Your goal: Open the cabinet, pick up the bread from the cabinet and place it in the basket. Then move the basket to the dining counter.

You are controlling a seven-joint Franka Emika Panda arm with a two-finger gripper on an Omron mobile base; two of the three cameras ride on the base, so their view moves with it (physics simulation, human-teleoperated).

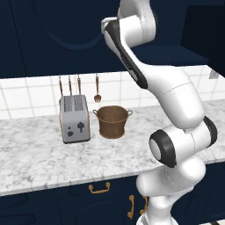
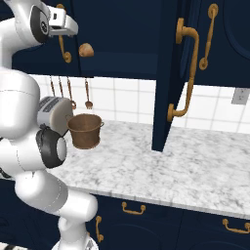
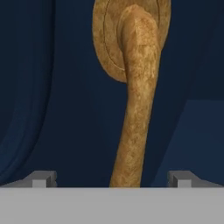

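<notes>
The two-finger gripper (image 3: pixel 112 178) has its jaws spread wide and empty, their small light grey tips at the lower left and lower right of the hand view, with the long curved brass handle (image 3: pixel 133 96) of the tall dark navy wall cabinet (image 3: pixel 57 87) rising between them, not touched by either tip. In the right base view the hand sits at the upper left of the frame, at that same handle, and one cabinet door (image 2: pixel 171 73) at centre stands swung open toward the camera. The small round golden-brown bread roll (image 2: pixel 86 50) shows inside the cabinet, upper left. Below it, on the white-grey marble worktop (image 2: pixel 161 166), stands the round brown woven basket (image 1: pixel 113 121), just beside the silver toaster (image 1: pixel 74 119).
</notes>
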